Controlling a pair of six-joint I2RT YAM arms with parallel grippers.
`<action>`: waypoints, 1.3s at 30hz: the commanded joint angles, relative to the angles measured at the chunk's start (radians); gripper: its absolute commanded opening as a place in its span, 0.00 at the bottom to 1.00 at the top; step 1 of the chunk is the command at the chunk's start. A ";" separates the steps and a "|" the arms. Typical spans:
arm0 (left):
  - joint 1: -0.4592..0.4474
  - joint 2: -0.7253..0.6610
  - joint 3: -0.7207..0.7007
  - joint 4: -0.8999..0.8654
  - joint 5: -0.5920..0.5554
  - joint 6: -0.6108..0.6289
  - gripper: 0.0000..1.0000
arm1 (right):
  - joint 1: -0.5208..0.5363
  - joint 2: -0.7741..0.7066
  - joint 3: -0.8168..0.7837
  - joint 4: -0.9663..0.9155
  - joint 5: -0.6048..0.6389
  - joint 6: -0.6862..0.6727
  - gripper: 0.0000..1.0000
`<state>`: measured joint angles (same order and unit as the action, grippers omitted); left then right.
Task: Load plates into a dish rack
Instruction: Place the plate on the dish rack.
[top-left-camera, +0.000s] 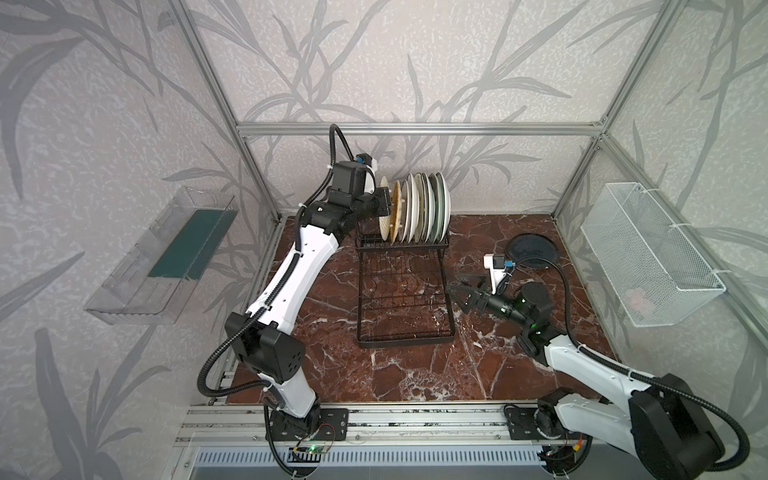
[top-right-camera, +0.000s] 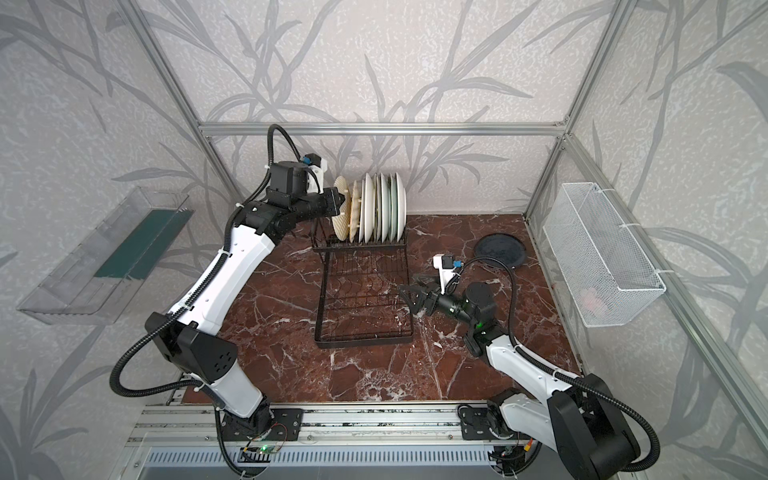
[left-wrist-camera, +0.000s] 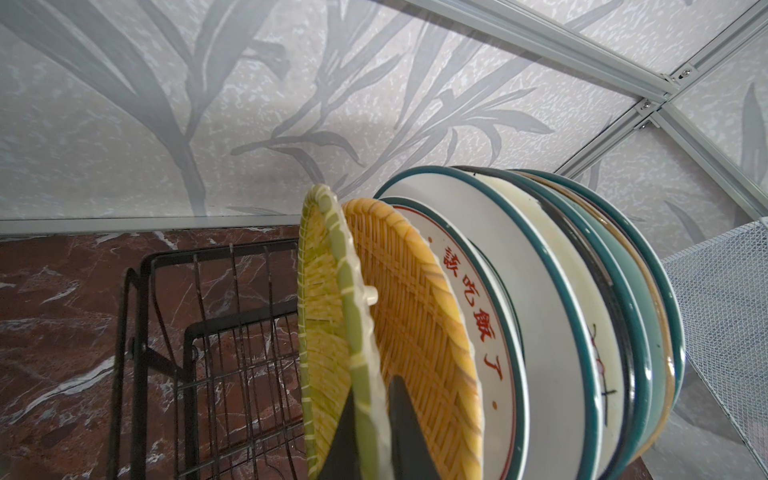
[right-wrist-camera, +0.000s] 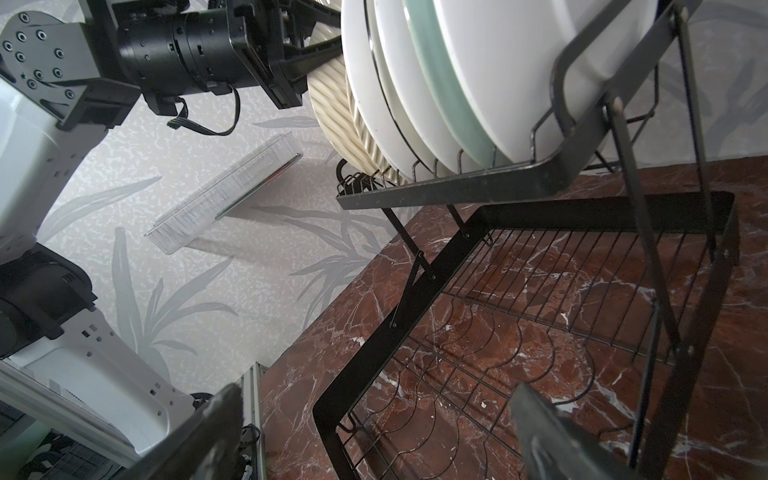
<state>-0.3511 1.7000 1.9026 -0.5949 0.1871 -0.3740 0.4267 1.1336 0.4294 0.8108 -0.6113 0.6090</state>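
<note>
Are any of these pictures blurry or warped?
In both top views the metal frame splays outward, a wide-lens look. In the left wrist view the left gripper looks soft while the woven plate is sharp. In the right wrist view the right gripper blurs; the dish rack is crisp.

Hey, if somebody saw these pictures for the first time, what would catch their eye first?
The row of plates standing on edge in the raised tier of the black dish rack at the rear. The left gripper has its jaws shut on the rim of the outermost yellow woven disc. One dark plate lies flat on the marble table beyond the right gripper, whose jaws stand open.
</note>
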 joint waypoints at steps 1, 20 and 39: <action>0.001 0.007 -0.002 0.004 -0.029 0.023 0.00 | 0.007 0.006 0.009 0.042 -0.011 -0.002 0.99; -0.056 -0.005 -0.065 0.006 -0.173 0.053 0.00 | 0.007 0.031 0.012 0.056 -0.019 0.013 0.99; -0.061 -0.036 -0.062 0.026 -0.166 0.030 0.23 | 0.007 0.047 0.015 0.057 -0.022 0.013 0.99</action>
<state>-0.4110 1.6993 1.8496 -0.5770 0.0277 -0.3355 0.4294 1.1774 0.4294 0.8272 -0.6159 0.6201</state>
